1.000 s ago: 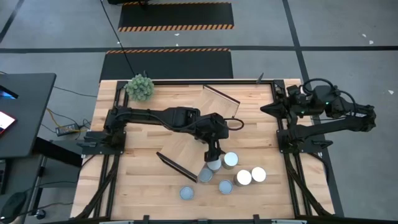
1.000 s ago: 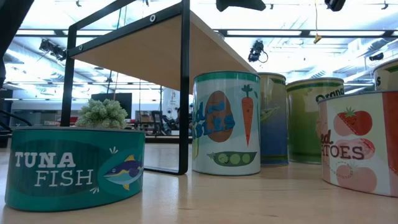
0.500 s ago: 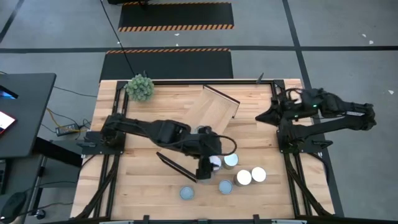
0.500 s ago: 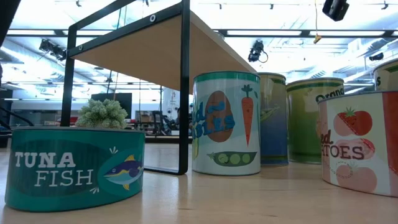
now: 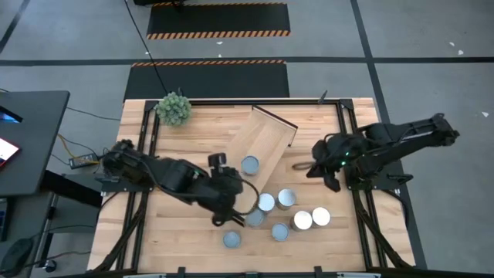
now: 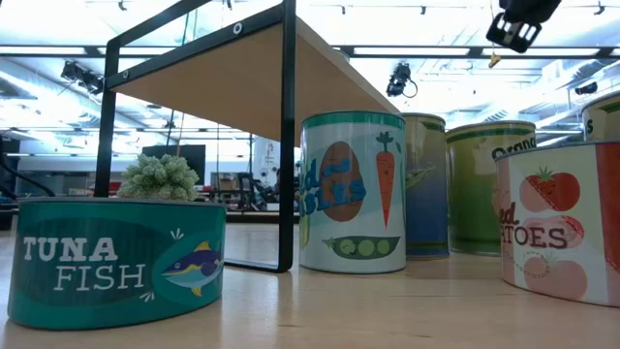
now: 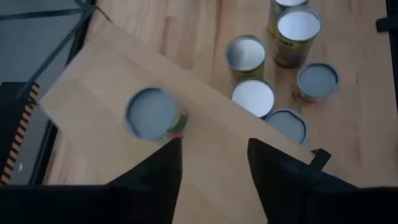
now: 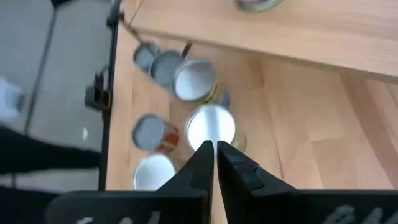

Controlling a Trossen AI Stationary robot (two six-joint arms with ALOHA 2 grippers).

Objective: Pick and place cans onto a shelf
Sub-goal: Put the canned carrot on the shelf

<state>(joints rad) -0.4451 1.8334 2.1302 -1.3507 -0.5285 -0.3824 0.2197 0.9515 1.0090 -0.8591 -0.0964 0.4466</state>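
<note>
The shelf (image 5: 258,150) is a light-wood board on a black frame, lying slantwise across the table's middle. One can (image 5: 249,164) stands upright on it and also shows in the left wrist view (image 7: 152,112). Several cans (image 5: 286,199) stand on their bases in a cluster on the table by the shelf's near end. My left gripper (image 7: 214,149) is open and empty above the shelf's left side (image 5: 229,188). My right gripper (image 8: 214,148) is shut and empty, in the air right of the shelf (image 5: 316,171), above the cluster.
A green bushy plant (image 5: 174,108) stands at the table's far left corner. In the low view a flat tuna can (image 6: 116,257), a vegetable can (image 6: 354,189) and a tomato can (image 6: 562,223) stand near the shelf's black leg (image 6: 287,136). Black frame rails (image 5: 351,185) run along both table sides.
My left gripper has drawn back from above the can cluster toward the table's left edge and now stands over the shelf's left side. My right gripper has swung from the far right rail toward the table's middle and come down. The cans have kept their places.
</note>
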